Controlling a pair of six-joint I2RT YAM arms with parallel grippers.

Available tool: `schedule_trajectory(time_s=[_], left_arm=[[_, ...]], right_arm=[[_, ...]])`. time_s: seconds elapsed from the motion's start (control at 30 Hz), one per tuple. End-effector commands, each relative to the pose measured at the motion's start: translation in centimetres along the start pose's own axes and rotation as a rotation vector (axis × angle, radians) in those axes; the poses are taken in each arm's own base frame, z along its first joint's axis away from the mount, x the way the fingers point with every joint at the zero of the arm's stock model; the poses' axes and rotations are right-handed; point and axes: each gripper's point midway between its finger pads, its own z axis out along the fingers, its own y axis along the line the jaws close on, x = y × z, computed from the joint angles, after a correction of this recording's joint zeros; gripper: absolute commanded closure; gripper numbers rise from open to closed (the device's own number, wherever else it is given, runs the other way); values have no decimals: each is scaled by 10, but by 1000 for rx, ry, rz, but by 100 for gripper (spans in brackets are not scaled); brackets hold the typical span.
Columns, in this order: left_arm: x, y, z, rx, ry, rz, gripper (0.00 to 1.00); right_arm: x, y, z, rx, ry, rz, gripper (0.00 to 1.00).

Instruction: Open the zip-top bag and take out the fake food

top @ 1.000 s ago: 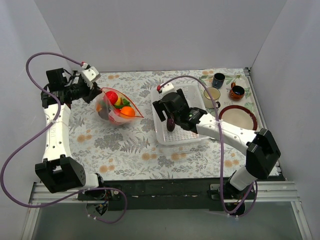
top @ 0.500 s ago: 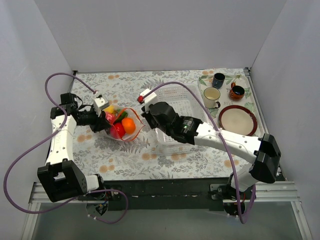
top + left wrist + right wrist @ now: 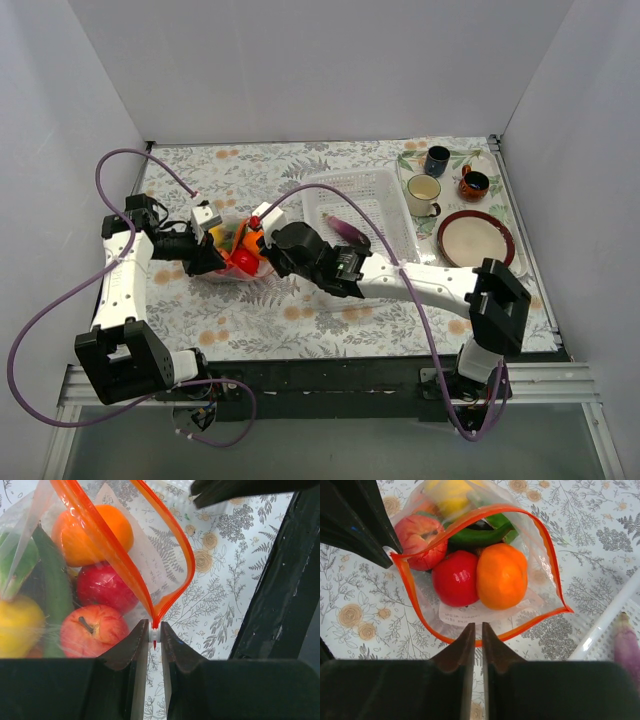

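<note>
The zip-top bag [image 3: 232,268] lies open on the floral cloth, its orange strip [image 3: 407,580] spread in a wide loop. My left gripper [image 3: 154,626] is shut on the white end of the strip at the mouth's corner. The bag holds fake food: an orange [image 3: 501,575], a red ball [image 3: 455,577], an apple [image 3: 420,540], a yellow piece [image 3: 451,495] and a green pepper [image 3: 480,536]. My right gripper [image 3: 476,626] hangs over the near lip of the mouth, its jaws shut to a thin slit with nothing seen held. A purple eggplant [image 3: 347,228] lies in the white basket [image 3: 350,178].
Three mugs [image 3: 423,192] [image 3: 437,160] [image 3: 473,184] and a red-rimmed plate [image 3: 477,238] stand at the back right. The basket's rim [image 3: 605,625] is just right of the bag. White walls close in the left, back and right sides.
My right arm left the basket, where the eggplant now lies, and swung left to the bag's mouth with its jaws closed up. My left arm brought the bag down and nearer.
</note>
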Motion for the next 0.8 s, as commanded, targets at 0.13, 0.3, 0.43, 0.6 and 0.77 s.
schedule_trajectory(time_s=[0.13, 0.3, 0.43, 0.6, 0.77], left_arm=[[-1, -18, -3, 41, -8, 26, 90], [-4, -15, -4, 34, -6, 21, 79], [-10, -9, -9, 15, 4, 8, 75], [-27, -1, -17, -18, -6, 6, 67], [-68, 20, -41, -101, -41, 69, 65]], right_arm=[[-5, 16, 38, -34, -24, -44, 45], [10, 9, 63, 12, 14, -64, 24], [13, -3, 77, 60, 23, -72, 19], [22, -7, 86, 55, 26, -75, 19], [33, -10, 96, 58, 33, -77, 20]])
